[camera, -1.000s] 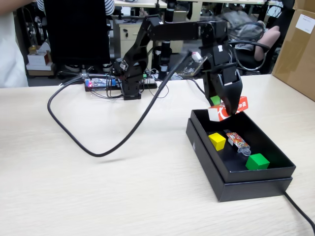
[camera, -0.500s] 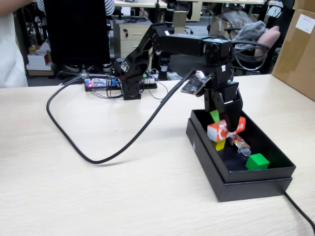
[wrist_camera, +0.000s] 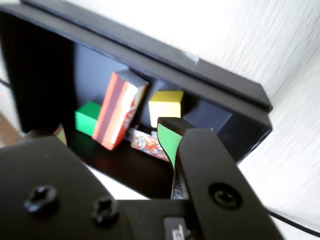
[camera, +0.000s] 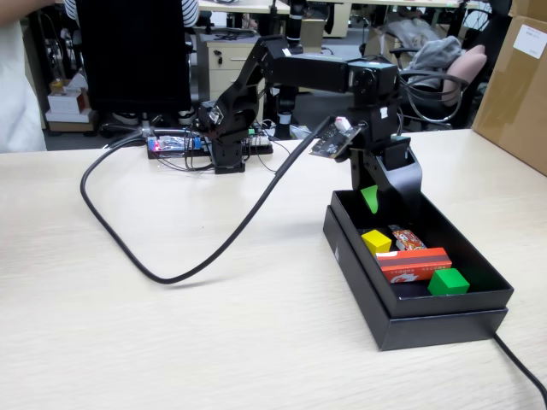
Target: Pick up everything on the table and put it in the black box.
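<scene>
A thick black cable (camera: 171, 256) is seen looping across the left of the pale table (camera: 214, 342) in the fixed view. To its right, the arm is extended over the far end of the black box (camera: 410, 316), and the gripper (camera: 383, 195) is held above the box floor with its jaws spread apart and nothing between them; a green-padded fingertip (wrist_camera: 167, 142) is shown in the wrist view. Inside the box, the yellow cube (camera: 376, 242) is found toward the left wall. The red box (camera: 414, 263) is seen lying just beside it, resting partly on the patterned packet (camera: 407, 237). The green cube (camera: 449, 281) is noted nearest the camera, touching or nearly touching the red box.
</scene>
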Controlling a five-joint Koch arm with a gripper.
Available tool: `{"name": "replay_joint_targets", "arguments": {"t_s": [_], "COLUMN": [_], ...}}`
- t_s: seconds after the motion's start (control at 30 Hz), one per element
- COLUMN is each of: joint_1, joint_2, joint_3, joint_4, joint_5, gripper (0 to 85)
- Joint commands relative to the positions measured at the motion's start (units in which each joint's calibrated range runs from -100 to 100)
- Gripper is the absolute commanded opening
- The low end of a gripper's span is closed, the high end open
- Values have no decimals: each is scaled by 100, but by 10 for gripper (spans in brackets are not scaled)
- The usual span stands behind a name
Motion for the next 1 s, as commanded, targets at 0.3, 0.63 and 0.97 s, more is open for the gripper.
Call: {"name": "replay_joint_targets", "arguments": {"t_s": [0.3, 0.63, 0.97], "joint_1": [-913, -1255, -1265], "joint_2": [-2823, -3683, -5014], "joint_3": [-1939, -3580, -5974], "joint_4": [1146, 1837, 3245], "joint_5": [-723, -1001, -1114], "gripper": [406, 430, 430]}}
